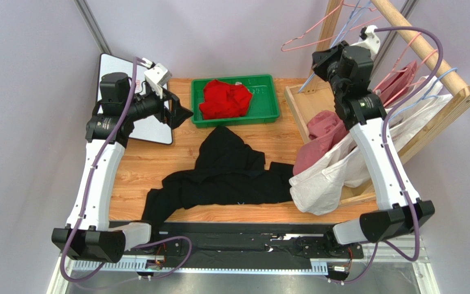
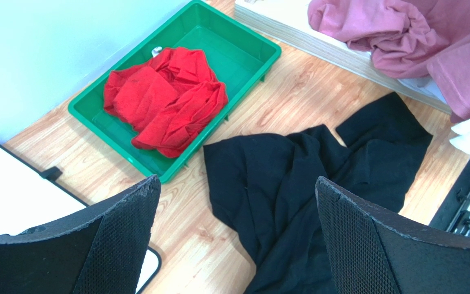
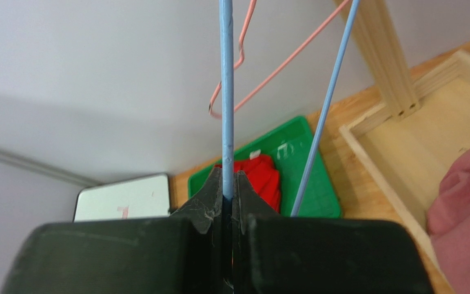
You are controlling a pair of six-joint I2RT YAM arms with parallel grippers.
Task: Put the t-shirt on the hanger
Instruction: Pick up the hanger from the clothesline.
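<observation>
The black t-shirt lies crumpled on the wooden table, one part trailing to the front edge; it also shows in the left wrist view. The light-blue wire hanger is up at the wooden rack, back right, and a blue wire slants down from the gripper. My right gripper is shut on one wire of the hanger, high by the rack. My left gripper is open and empty, raised above the table's back left, beside the shirt's far end.
A green tray at the back holds a red garment. A wooden rack stands at the right with a pink wire hanger, a pink shirt and a white shirt. A white board lies back left.
</observation>
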